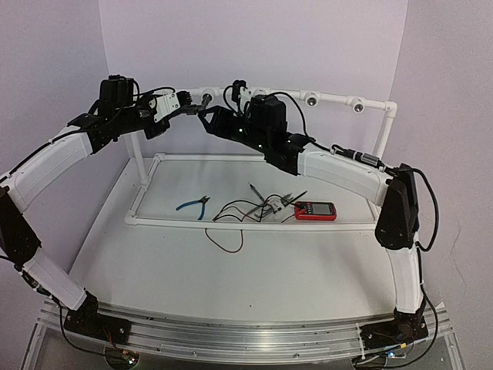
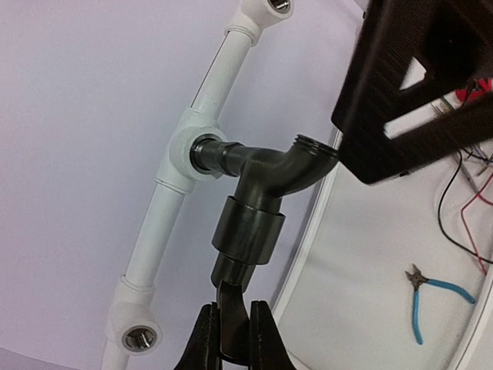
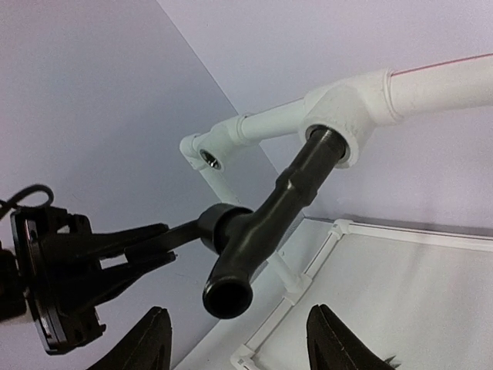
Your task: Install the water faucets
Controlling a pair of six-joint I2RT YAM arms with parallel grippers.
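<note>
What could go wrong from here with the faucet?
1. Left gripper holds the faucet only by its thin lever. Turning may swing the lever or slip off instead of screwing the body in.
2. The faucet sits in the socket, but thread depth is hidden, so it may be cross-threaded or loose.
3. Right gripper hangs open right by the spout, close to the left one, and they could collide.

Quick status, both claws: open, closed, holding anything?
Left claw: closed on the faucet handle.
Right claw: open, holding nothing.
</note>
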